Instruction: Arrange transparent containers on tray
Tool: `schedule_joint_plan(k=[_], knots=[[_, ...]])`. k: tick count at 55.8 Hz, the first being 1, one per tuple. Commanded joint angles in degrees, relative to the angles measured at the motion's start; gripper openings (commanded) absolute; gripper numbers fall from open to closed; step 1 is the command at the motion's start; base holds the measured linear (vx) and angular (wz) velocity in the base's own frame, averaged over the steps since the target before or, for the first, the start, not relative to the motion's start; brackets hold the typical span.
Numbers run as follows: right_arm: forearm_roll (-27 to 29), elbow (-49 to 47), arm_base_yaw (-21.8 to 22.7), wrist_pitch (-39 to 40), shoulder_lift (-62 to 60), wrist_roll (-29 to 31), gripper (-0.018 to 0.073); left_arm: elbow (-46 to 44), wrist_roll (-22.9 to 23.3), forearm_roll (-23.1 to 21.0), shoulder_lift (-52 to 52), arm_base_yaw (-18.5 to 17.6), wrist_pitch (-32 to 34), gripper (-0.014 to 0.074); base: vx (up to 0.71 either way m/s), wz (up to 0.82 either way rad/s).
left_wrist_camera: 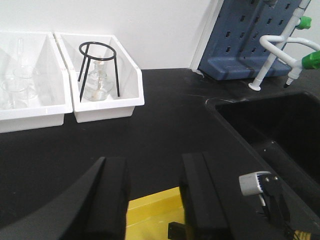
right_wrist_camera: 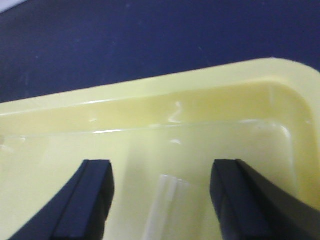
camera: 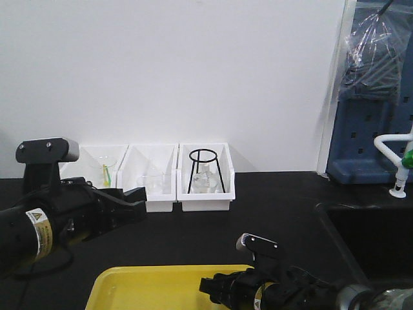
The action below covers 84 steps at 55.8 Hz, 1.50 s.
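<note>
- While the right gripper (right_wrist_camera: 160, 192) hangs spread wide over the yellow tray (right_wrist_camera: 200, 107), a clear test tube (right_wrist_camera: 165, 207) lies on the tray floor between its jaws, ungrasped.
- Risk: the round tube could roll if a jaw nudges it.
- Left gripper (left_wrist_camera: 152, 200) spread wide, empty, above the bench.
- Its yellow warning label (camera: 37, 226) is unreadable.
</note>
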<state>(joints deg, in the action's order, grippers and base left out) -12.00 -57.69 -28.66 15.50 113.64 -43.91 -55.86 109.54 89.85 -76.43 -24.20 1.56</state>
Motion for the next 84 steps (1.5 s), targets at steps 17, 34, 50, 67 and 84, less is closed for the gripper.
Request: schedule_joint_plan(k=[17, 34, 50, 67, 84], knots=[[-18.67, -1.67, 0.01, -0.5, -24.46, 0.18, 0.0246, -1.46, -6.76, 0.06, 2.1, -0.3, 1.23, 0.0065, 0.0, 0.0], [-28.95, 2.42, 0.01, -25.58, -52.34, 1.34, -0.0011, 10.66, -7.38, 0.06, 12.17, -0.3, 2.8, -0.0008, 0.0, 0.0], [-26.6, 16.04, 0.01, -24.93, -73.13, 0.83, -0.0011, 25.11, -4.77, 0.0, 28.63, -0.3, 7.52, -0.0005, 0.0, 0.0], [-26.6, 19.27, 0.01, -24.92, -78.68, 0.83, -0.0011, 28.98, -4.76, 0.05, 37.41, -0.3, 6.58, -0.0003, 0.0, 0.0], [-26.6, 19.27, 0.01, -25.23, -78.68, 0.83, -0.0011, 29.17, -4.76, 0.05, 37.16, -0.3, 6.63, -0.0003, 0.0, 0.0]])
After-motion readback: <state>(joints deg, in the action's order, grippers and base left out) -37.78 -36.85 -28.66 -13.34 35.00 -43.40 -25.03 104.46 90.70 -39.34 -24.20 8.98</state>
